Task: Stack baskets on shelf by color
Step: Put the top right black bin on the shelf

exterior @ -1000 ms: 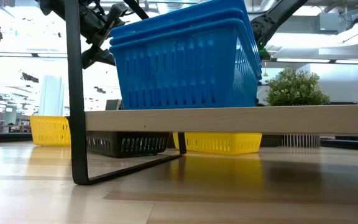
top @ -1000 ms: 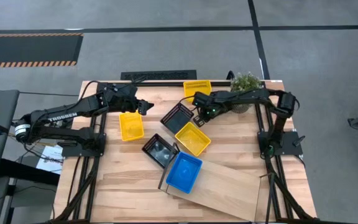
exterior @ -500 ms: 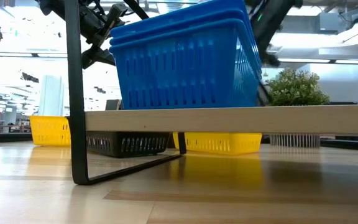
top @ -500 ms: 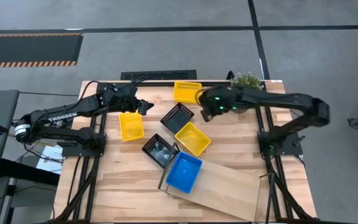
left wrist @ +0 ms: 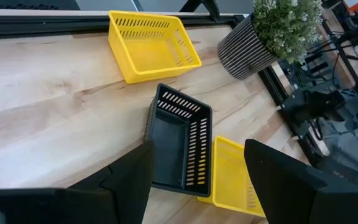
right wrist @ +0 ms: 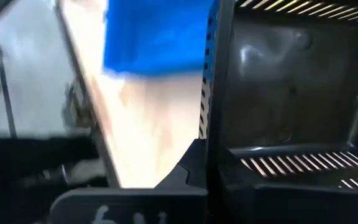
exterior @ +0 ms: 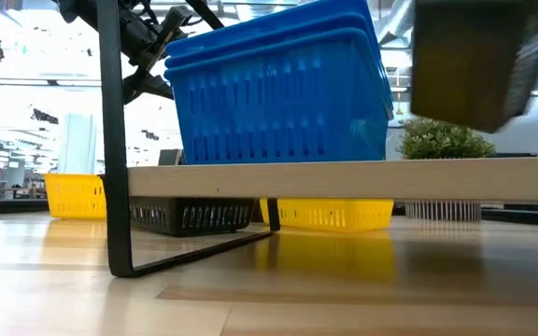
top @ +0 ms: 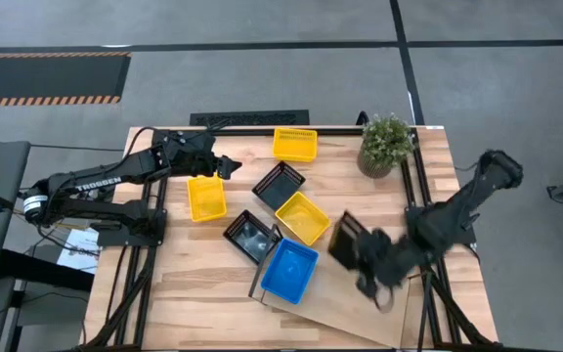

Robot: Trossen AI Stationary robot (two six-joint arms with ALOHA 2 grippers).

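Your right gripper (top: 360,256), fingers clamped on a black basket (top: 346,238), hangs over the shelf (top: 355,293) beside the blue stack (top: 289,270); set it down alongside.

Right gripper (top: 360,256) hangs above the shelf (top: 360,293), fingers clamped on a black basket (top: 345,238); left gripper (top: 231,167) waits far from the shelf, fingers parted.

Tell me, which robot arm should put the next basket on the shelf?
The right one, probably. Its end effector already holds a black basket above the shelf, beside the blue baskets. The left end effector sits far back, by a yellow basket, holding nothing.
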